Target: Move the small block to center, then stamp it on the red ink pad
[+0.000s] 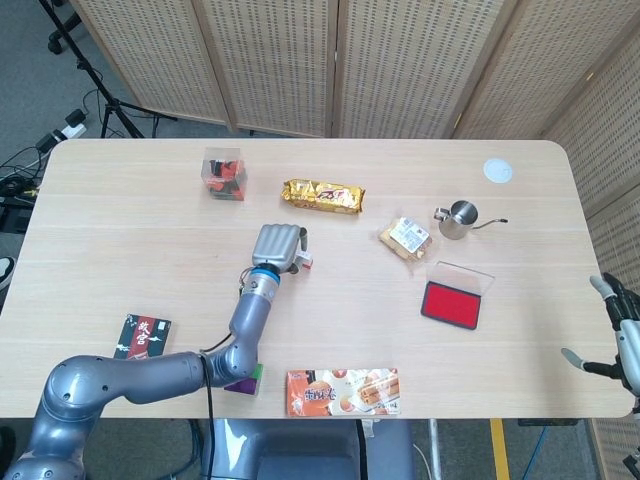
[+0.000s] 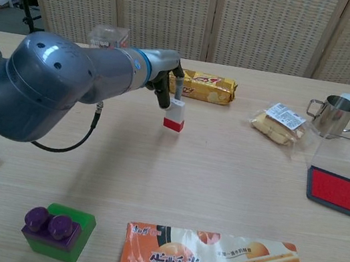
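Note:
My left hand (image 1: pixel 279 245) (image 2: pixel 166 82) holds the small block (image 2: pixel 175 115) (image 1: pixel 306 264), a white piece with a red base, near the table's middle. In the chest view the block hangs just above the wood, below the fingertips. The red ink pad (image 1: pixel 452 303) (image 2: pixel 344 193) lies open at the right, its clear lid (image 1: pixel 462 273) tipped up behind it. My right hand (image 1: pixel 620 330) shows at the far right edge of the head view, off the table, fingers spread and holding nothing.
A gold snack bag (image 1: pixel 323 195), a wrapped biscuit pack (image 1: pixel 406 238) and a steel pitcher (image 1: pixel 460 217) lie behind the middle. A clear box (image 1: pixel 224 173) stands back left. An orange wafer box (image 1: pixel 343 391), green-purple brick (image 2: pixel 58 230) and dark card box (image 1: pixel 143 336) line the front.

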Available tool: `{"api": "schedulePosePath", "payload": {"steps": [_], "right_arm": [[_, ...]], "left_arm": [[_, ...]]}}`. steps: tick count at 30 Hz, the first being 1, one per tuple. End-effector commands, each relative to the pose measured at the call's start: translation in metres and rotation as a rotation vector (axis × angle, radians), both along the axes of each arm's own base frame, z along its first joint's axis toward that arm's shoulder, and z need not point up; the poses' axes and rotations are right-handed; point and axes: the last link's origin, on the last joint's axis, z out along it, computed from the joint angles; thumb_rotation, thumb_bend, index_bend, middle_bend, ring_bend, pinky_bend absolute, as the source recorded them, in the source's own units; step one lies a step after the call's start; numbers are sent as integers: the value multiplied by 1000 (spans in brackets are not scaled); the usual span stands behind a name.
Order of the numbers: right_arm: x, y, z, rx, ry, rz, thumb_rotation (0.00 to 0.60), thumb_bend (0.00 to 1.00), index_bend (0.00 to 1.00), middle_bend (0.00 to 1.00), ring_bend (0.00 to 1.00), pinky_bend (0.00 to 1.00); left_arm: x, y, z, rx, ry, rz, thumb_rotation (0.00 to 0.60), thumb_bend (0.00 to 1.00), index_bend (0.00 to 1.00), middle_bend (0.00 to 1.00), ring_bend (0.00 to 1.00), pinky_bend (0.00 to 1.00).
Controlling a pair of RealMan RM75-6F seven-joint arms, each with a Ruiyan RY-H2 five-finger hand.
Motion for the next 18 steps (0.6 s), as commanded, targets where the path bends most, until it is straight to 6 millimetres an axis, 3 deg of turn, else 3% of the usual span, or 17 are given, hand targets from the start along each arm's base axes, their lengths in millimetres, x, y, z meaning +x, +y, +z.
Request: {"api": "schedulePosePath", "payload": {"steps": [1,18], "right_arm": [[0,0,0,1,-1,1,600,0,10,0,0,0],[0,0,3,1,-19,2,600,0,10,0,0,0]], "left_arm": [[4,-1,-5,-4,5,-2,600,445,627,950,967,948],[1,-1,-18,-8,26,20,600,414,621,946,967,947]]}}
